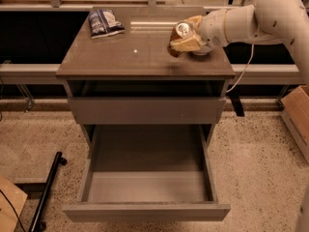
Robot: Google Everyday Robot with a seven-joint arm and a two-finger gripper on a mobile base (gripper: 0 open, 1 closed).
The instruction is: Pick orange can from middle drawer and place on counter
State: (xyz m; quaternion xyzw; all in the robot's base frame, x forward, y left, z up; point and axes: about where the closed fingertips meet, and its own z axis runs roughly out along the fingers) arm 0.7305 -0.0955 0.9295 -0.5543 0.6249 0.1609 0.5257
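Note:
The orange can (177, 38), dark brown-orange with a shiny silver top, is held tilted in my gripper (185, 36) just above the right part of the counter (125, 57). The tan fingers (186, 44) are shut around the can's body. My white arm reaches in from the upper right. The middle drawer (145, 187) is pulled wide open below, and its flat grey floor shows nothing in it. Whether the can's base touches the counter I cannot tell.
A blue-and-white snack bag (103, 22) lies at the counter's back left. A small white speck (135, 51) lies mid-counter. A closed grey drawer front (145, 110) sits above the open drawer. A cardboard box (297, 115) stands at right, a black bar (46, 192) on the floor at left.

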